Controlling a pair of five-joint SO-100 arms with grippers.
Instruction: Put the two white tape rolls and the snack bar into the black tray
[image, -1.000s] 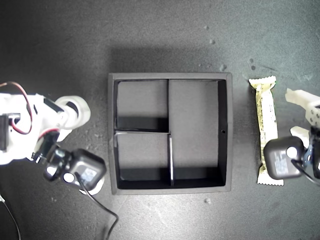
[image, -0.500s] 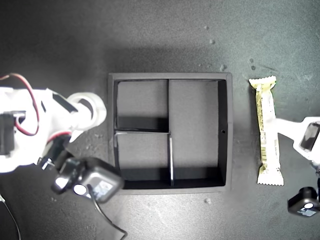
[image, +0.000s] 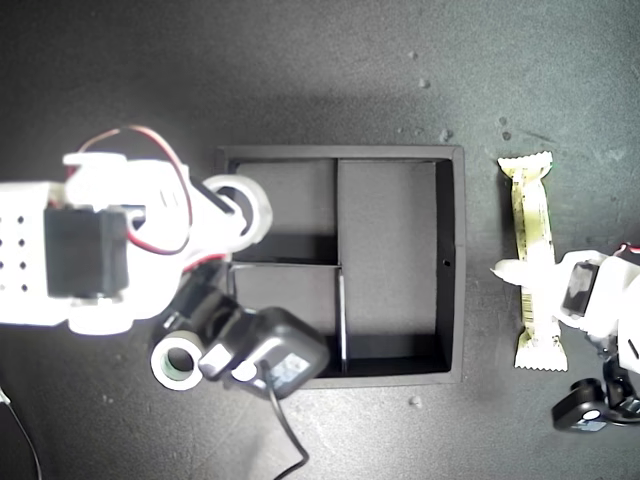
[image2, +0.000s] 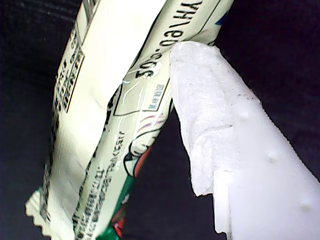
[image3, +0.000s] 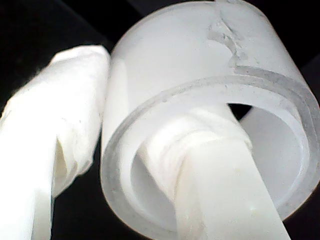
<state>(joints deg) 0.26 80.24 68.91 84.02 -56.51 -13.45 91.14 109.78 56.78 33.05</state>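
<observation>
Dark table (image: 330, 80) lies under it all: my second gripper (image: 240, 205) pinches the white tape roll (image: 238, 203) over the black tray (image: 452, 265) edge, the greenish roll (image: 180, 362) sits beside the tray, and my first gripper (image: 525, 272) touches the snack bar (image: 533, 240), open or closed I cannot tell.

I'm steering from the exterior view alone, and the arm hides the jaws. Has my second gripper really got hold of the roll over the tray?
Observer: Yes. The second wrist view shows one finger passing through the roll's open centre, with the other finger against its outer wall.
Operator: And my first gripper, is it closed on the bar?
Observer: I cannot tell. The first wrist view shows only one padded finger lying right beside the bar's edge. The other finger is out of frame.
</observation>
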